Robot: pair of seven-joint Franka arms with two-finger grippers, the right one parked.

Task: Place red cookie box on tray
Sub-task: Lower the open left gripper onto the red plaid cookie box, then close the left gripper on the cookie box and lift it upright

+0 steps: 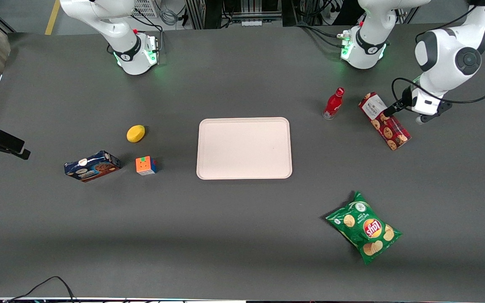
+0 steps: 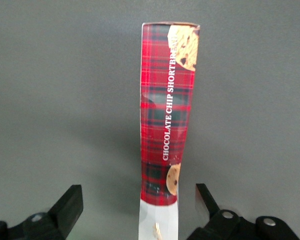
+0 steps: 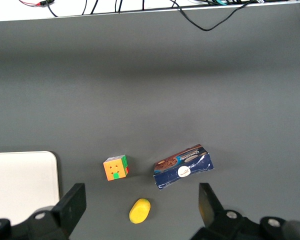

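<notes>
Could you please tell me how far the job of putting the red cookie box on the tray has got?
Done: the tool is open above the white-label end of the red cookie box. In hand: the approach, as the fingers stand apart from the carton. Left: closing, lifting and carrying it to the tray, which holds nothing.

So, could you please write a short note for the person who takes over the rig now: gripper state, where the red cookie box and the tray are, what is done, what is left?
Gripper: open, fingers above the white-label end of the red cookie box, not yet closed on it.
Red cookie box: lying on the table toward the working arm's end, beside the red bottle.
Tray: at the table's middle, nothing on it.
Done: the gripper is open above the box.
Left: come down to the box, close on it, lift it, carry it over to the tray, set it down, release.
</notes>
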